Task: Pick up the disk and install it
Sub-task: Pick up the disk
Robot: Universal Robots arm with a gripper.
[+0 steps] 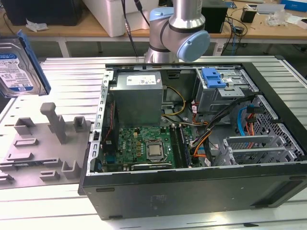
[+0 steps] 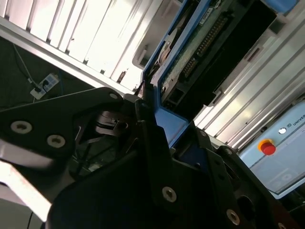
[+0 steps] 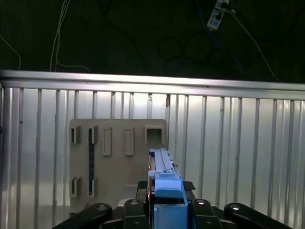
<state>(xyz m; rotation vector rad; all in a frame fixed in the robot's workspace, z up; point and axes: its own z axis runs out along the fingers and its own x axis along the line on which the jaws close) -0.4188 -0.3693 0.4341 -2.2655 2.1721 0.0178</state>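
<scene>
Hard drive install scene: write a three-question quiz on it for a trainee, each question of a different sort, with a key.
1. Multiple choice: the hand is shut on which thing? A the power supply; B the hard drive; C the motherboard.
2. True or false: the hard drive already sits in the drive cage.
3. Fill in: in the exterior view, the grey fixture plate lies to the ____ of the open computer case.
Key: 1 B; 2 false; 3 the exterior view's left.
</scene>
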